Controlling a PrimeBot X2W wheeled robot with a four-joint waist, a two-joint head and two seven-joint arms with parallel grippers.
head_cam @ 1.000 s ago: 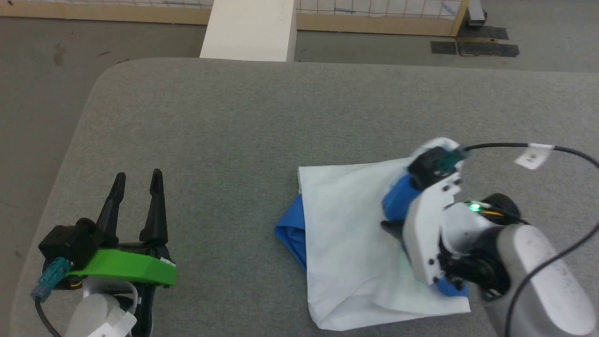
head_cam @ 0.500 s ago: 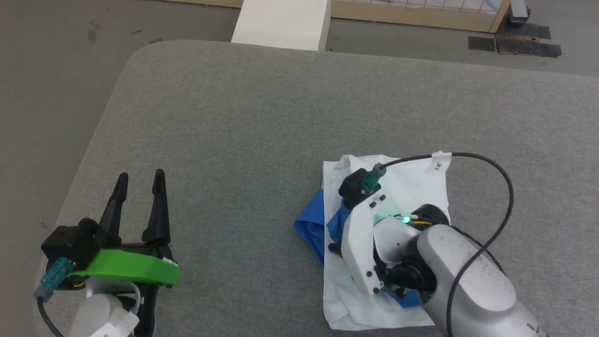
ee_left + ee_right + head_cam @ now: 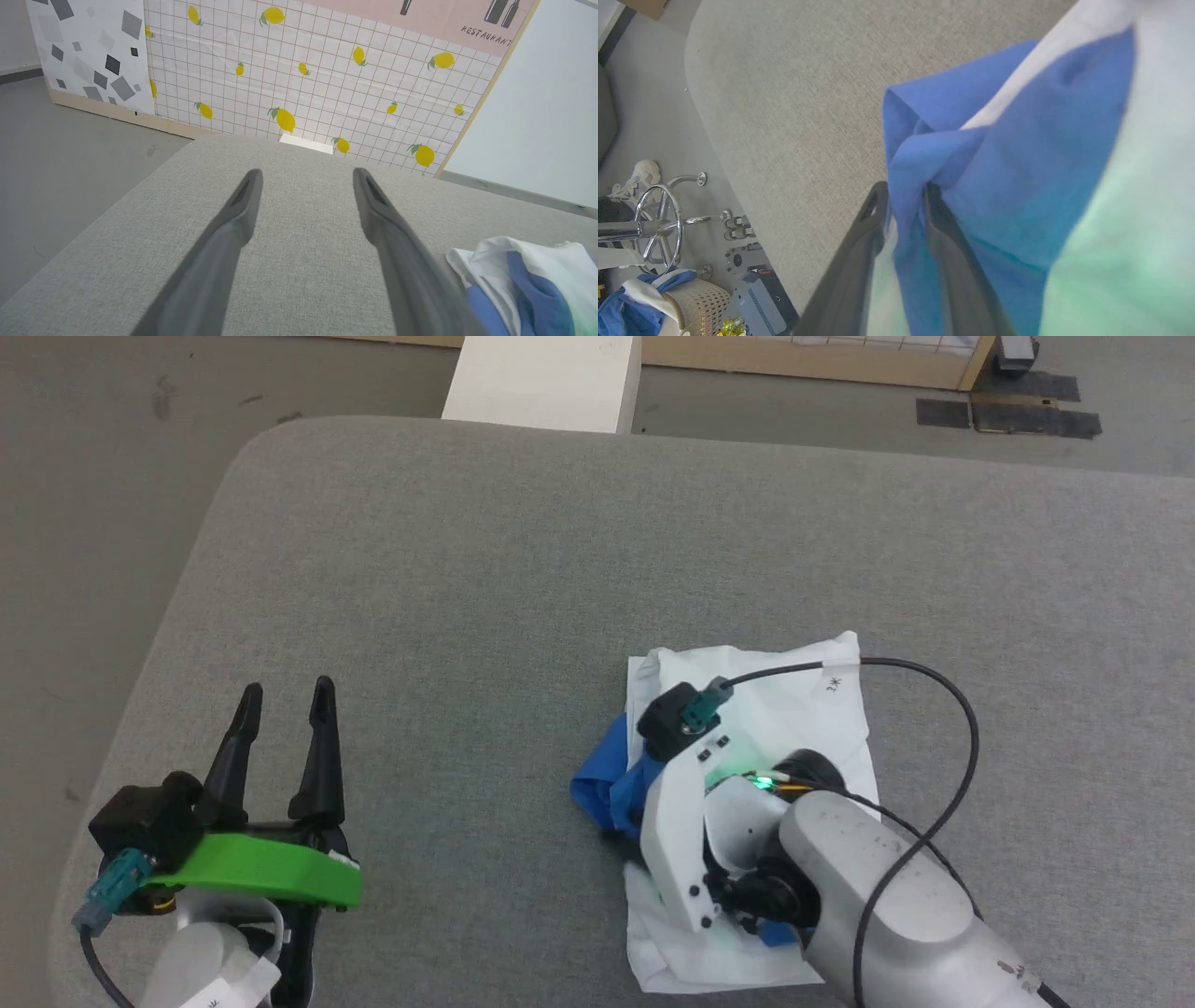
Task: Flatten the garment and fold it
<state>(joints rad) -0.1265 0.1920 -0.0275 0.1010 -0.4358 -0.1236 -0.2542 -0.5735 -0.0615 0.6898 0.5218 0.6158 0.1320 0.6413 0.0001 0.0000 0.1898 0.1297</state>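
End effector (image 3: 288, 688) (2 dark fingers (image 3: 322, 756)), green bracket (image 3: 261, 877)

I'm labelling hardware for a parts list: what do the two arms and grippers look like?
Left gripper: long dark tapering fingers, bright green bracket, teal plug, black cable, white tag. Right gripper: same dark fingers, white bracket, green light, silver-grey forearm, tagged black cable.

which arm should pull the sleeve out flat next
Likely right: jaws of the right arm are partly open around the blue sleeve of the T-shirt; the left arm holds open jaws over the table, apart from the cloth.
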